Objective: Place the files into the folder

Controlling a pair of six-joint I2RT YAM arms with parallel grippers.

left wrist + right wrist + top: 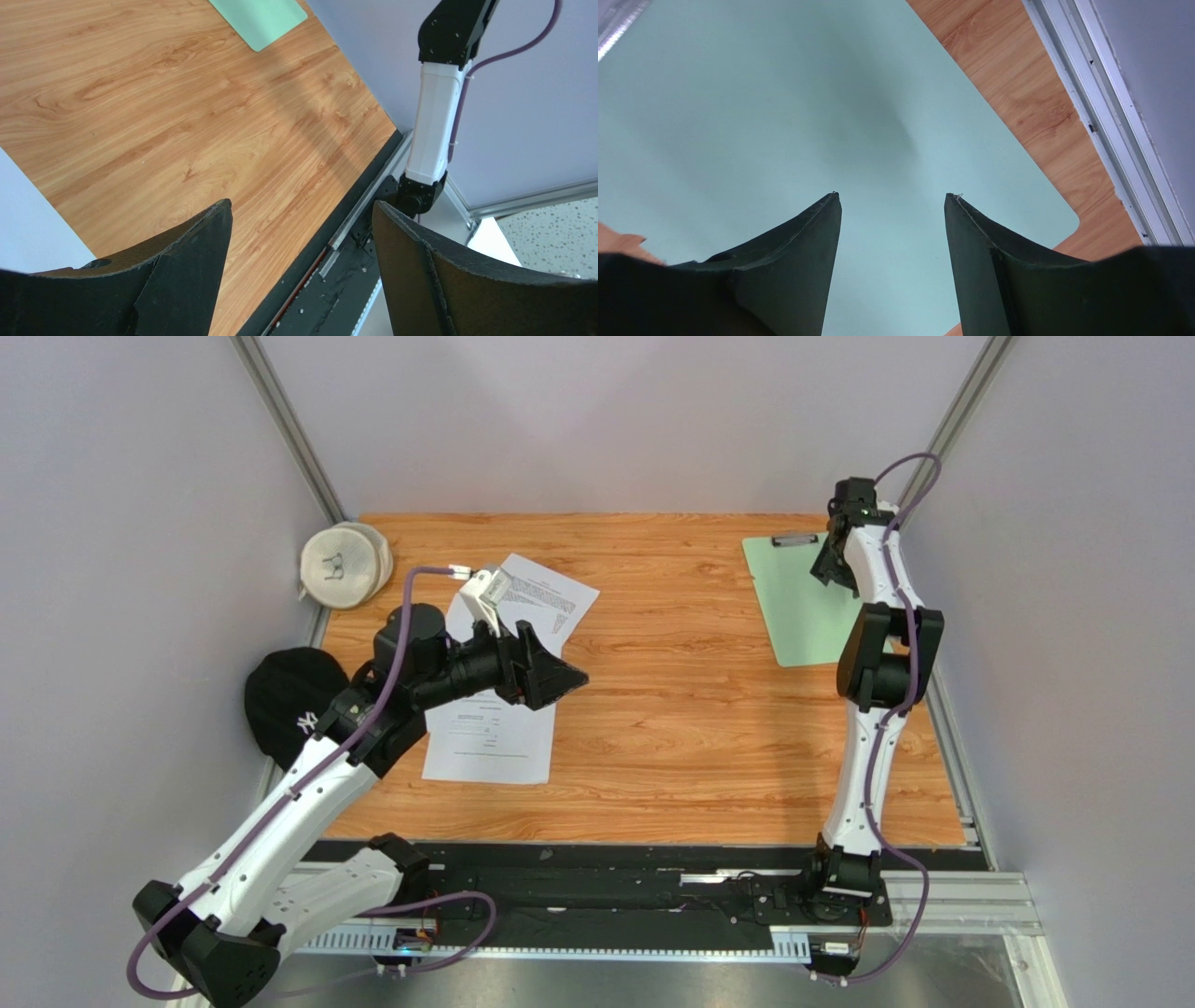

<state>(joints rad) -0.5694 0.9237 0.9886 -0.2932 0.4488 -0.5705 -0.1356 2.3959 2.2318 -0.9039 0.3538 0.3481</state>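
Observation:
The files (494,735) are white printed sheets lying on the left part of the wooden table, one angled sheet (544,599) behind the other. My left gripper (572,678) hovers over their right edge, open and empty; in the left wrist view my left gripper (302,204) frames bare wood, with a sheet edge (28,217) at the left. The folder (802,616), a pale green board with a metal clip (793,541), lies at the back right. My right gripper (831,571) hangs just above it, open; the right wrist view shows my right gripper (894,196) over the green folder (808,112), holding nothing.
A white round cap (344,562) sits at the back left corner, and a black cap (289,703) lies off the table's left edge. Grey walls enclose the table on three sides. The metal rail (631,896) with the arm bases runs along the near edge.

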